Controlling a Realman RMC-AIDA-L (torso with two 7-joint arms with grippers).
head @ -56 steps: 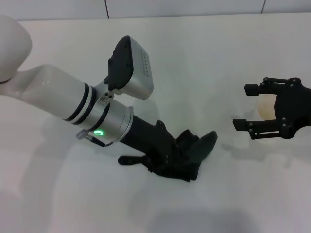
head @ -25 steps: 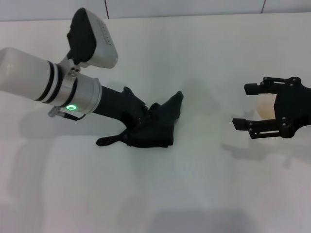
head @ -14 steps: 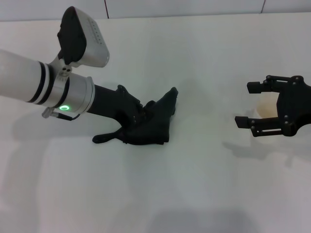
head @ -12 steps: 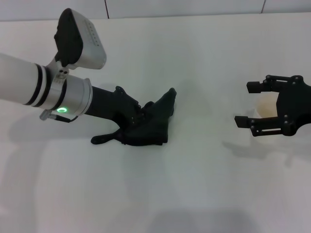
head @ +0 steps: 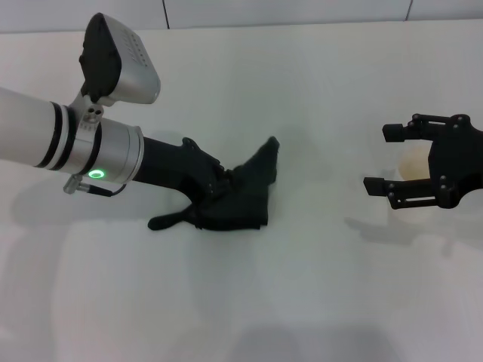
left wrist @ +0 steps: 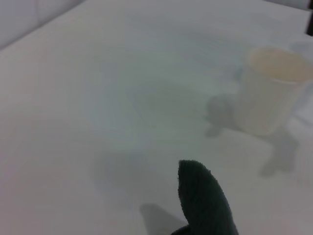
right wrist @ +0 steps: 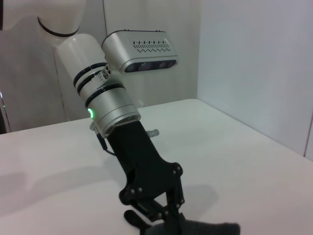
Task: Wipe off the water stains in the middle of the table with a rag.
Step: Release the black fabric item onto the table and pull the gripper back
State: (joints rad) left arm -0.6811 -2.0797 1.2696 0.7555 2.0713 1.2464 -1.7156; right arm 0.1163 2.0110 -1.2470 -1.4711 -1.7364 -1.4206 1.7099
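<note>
Rag [head: 245, 197]: dark green-black cloth, lower centre of the head view, lying crumpled on the white tabletop [head: 317, 90], one pointed corner raised toward the frame's centre, a thin tail trailing lower left.

Left gripper [head: 215, 196]: enters from the left edge, forearm sloping down to the right, jaws pinching the rag and setting it down on the tabletop.

Right gripper [head: 392, 162]: right edge of the head view, held level above the tabletop, jaws spread wide, bracketing but apparently not gripping a translucent white plastic cup [left wrist: 269, 90]. Idle.

Water stains: no amber blotch can be made out in any view; only a faint sheen on the tabletop beyond the rag's tip in the left wrist view. Possibly under the cloth or already gone; cannot tell.

Handling note (judgement): wiping over, rag being set down. Open the jaws to leave the cloth on the tabletop; stop well short of the cup to avoid tipping it.
</note>
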